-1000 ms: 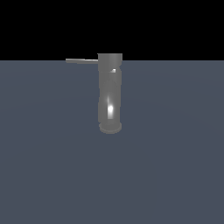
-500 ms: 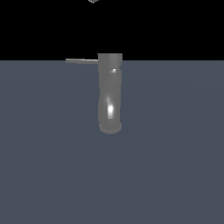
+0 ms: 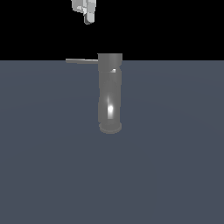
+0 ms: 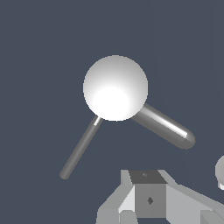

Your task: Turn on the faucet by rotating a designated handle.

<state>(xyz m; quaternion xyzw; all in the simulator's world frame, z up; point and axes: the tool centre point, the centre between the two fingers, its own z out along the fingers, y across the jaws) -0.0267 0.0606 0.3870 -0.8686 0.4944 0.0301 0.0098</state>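
Wrist view looks straight down past the gripper (image 4: 148,205), whose grey-and-white body fills the nearest part of the picture; its fingertips are cut off at the edge, so whether it is released or clenched cannot be told. Below it stands one faucet (image 4: 115,87), seen from above as a bright round cap, with a thick glossy cylinder slanting out from under it. One handle (image 4: 81,146), a thin grey bar, sticks out from the cap's rim, with bare dark floor (image 4: 39,52) all around its free end.

Exterior view shows the faucet (image 3: 110,94) upright on the floor (image 3: 175,175), open ground on every side. The handle (image 3: 82,61) points level toward the exterior view's left. The gripper (image 3: 87,11) hangs well above, clear of the handle, partly cropped at the top edge.
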